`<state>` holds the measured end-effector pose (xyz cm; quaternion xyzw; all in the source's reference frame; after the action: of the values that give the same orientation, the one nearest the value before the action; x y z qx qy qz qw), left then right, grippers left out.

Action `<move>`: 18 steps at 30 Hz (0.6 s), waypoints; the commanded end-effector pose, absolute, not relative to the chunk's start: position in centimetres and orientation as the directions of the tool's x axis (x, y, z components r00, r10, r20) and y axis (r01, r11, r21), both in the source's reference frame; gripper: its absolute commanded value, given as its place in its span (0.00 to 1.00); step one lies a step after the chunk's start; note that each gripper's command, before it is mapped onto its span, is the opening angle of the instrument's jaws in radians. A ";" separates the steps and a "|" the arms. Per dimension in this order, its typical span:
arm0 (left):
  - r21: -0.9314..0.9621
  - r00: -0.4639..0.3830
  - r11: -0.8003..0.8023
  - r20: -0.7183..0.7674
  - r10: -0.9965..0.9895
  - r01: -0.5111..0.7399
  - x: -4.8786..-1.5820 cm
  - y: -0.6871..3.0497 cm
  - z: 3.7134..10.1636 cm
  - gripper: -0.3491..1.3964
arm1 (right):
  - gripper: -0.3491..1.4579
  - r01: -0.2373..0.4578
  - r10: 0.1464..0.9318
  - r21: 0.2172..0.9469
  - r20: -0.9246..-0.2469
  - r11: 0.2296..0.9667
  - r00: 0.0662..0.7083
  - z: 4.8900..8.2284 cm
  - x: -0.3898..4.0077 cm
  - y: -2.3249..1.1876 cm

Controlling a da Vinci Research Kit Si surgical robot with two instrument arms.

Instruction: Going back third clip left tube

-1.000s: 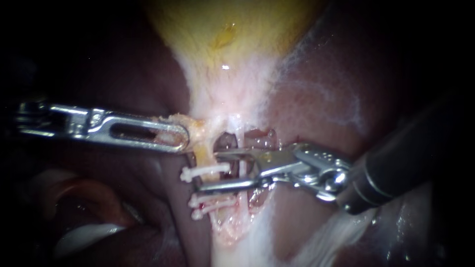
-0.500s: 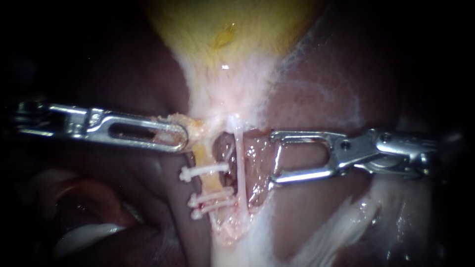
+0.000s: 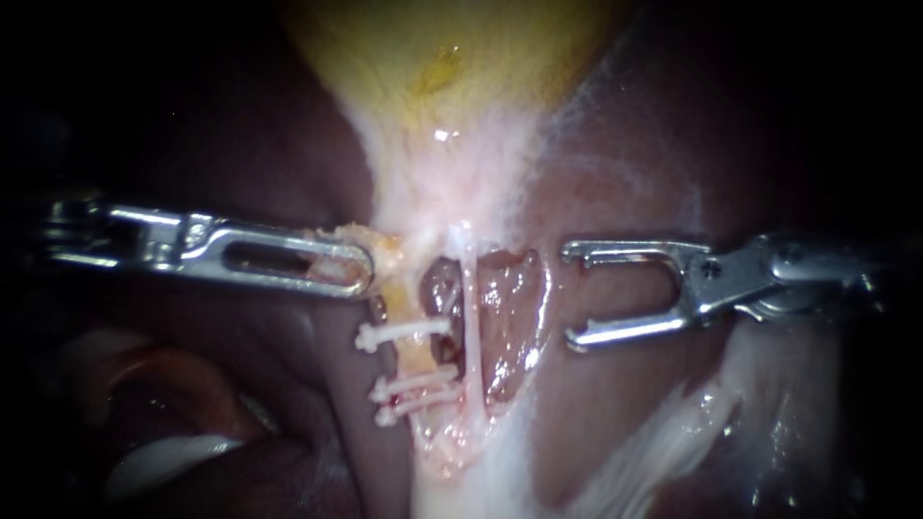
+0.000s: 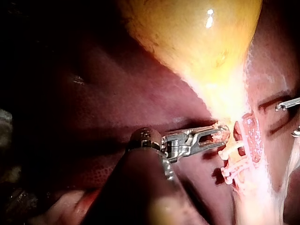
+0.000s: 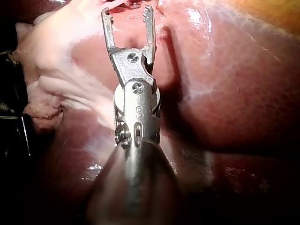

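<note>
Left tube sat just under the gallbladder neck, yellowish, running down beside the opened pocket of tissue. We counted three white clips across it: top clip on its own, lower two clips stacked close together further down. Thin pale right tube ran just beside it, near the clip ends. Our left instrument had its jaws clenched on yellow tissue at the upper end of the left tube. Our right instrument hung over the liver, well apart from both tubes, jaws spread wide with nothing between them; the right wrist view showed the same gap
</note>
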<state>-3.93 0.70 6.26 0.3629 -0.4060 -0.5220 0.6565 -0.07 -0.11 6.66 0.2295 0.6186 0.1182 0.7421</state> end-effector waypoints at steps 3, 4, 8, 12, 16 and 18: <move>0.897 0.123 0.194 0.157 -0.980 0.396 -4.00 0.74 6.40 0.00 | 0.47 0.111 0.455 0.483 -0.866 0.869 0.207 6.63 -0.07 -0.11; 0.896 0.124 0.195 0.158 -0.980 0.399 -4.03 0.75 6.45 0.00 | 0.47 0.111 0.456 0.484 -0.866 0.868 0.207 6.62 -0.07 -0.11; 0.889 0.133 0.203 0.162 -0.978 0.411 -4.09 0.76 6.68 0.00 | 0.47 0.111 0.457 0.485 -0.865 0.867 0.206 6.59 -0.07 -0.11; 0.885 0.141 0.208 0.164 -0.976 0.416 -4.09 0.76 6.80 0.00 | 0.47 0.115 0.457 0.486 -0.865 0.867 0.206 6.57 -0.07 -0.11; 0.886 0.143 0.209 0.164 -0.976 0.414 -4.11 0.75 6.83 0.00 | 0.47 0.114 0.458 0.486 -0.865 0.867 0.206 6.57 -0.06 -0.12; 0.886 0.143 0.209 0.164 -0.976 0.414 -4.12 0.75 6.83 0.00 | 0.47 0.114 0.458 0.486 -0.865 0.866 0.206 6.57 -0.06 -0.11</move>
<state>-4.12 0.74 6.83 0.3536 -0.3974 -0.5201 0.6682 -0.06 -0.11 6.56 0.2310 0.6193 0.1159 0.7414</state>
